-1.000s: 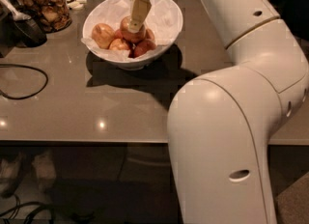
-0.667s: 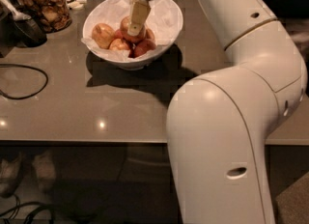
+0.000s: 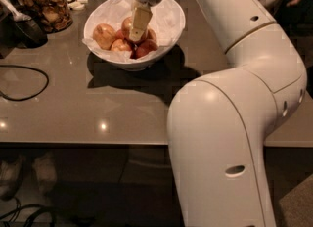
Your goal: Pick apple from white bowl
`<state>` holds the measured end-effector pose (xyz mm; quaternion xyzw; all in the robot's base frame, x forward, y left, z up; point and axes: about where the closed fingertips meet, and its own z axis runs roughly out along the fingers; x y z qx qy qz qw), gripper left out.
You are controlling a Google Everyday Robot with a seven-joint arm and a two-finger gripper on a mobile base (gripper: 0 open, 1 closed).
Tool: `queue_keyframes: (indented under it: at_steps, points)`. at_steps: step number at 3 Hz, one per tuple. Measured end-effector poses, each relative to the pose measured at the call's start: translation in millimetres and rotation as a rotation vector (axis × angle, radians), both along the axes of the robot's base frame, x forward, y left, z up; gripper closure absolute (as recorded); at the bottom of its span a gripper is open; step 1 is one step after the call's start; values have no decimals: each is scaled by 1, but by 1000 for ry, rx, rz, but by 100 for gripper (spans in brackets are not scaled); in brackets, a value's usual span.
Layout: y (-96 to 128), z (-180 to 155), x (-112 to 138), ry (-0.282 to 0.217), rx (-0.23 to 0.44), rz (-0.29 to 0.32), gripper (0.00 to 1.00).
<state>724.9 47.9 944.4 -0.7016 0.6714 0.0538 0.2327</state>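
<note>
The white bowl (image 3: 168, 23), lined with crinkled white paper, stands at the back of the grey table and holds several apples. My gripper (image 3: 137, 36) reaches down at a slant into the bowl's middle. It sits against a golden-orange apple (image 3: 127, 26), which it partly hides. A paler yellowish apple (image 3: 104, 35) lies at the bowl's left. Smaller, redder apples (image 3: 145, 49) lie in front of and to the right of the gripper.
A glass jar of brown snacks (image 3: 45, 3) stands at the back left, with a dark object (image 3: 22, 28) beside it. A black cable (image 3: 29, 81) loops over the table's left side. My white arm (image 3: 234, 103) fills the right of the view.
</note>
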Motion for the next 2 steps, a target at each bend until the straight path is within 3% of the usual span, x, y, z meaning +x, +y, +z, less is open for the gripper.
queue_keyframes:
  at_steps: [2]
  points:
    - [3,-15,1,28,-3,13,31]
